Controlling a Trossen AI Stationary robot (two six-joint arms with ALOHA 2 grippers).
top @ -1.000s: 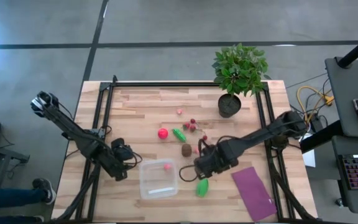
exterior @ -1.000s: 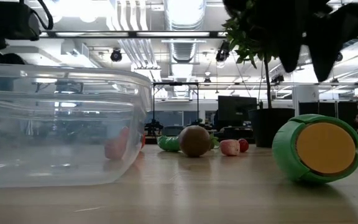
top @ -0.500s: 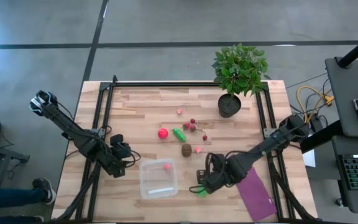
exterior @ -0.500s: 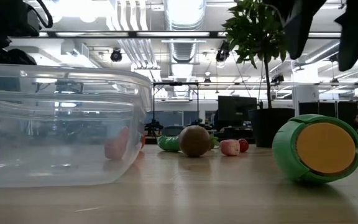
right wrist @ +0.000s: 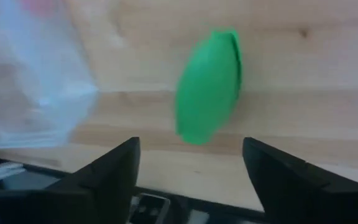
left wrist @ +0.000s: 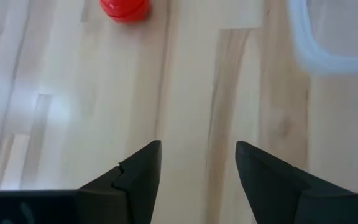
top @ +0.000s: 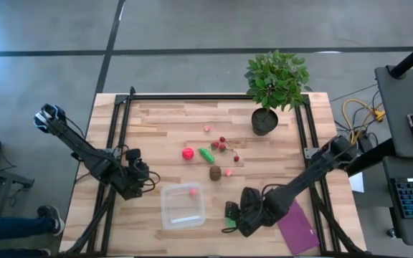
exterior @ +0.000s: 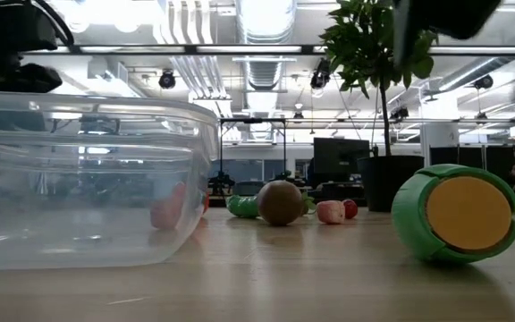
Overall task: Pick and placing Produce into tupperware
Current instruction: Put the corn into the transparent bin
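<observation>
Hovering over the green oblong piece (right wrist: 209, 87), the right gripper (right wrist: 191, 163) is held spread; its fingers should be centred astride the piece before closing, clear of the tupperware (top: 183, 206).

Green oblong produce piece (right wrist: 209, 87) lies on wood beyond the spread fingers (right wrist: 114, 171), clear tupperware (right wrist: 33, 74) beside
</observation>
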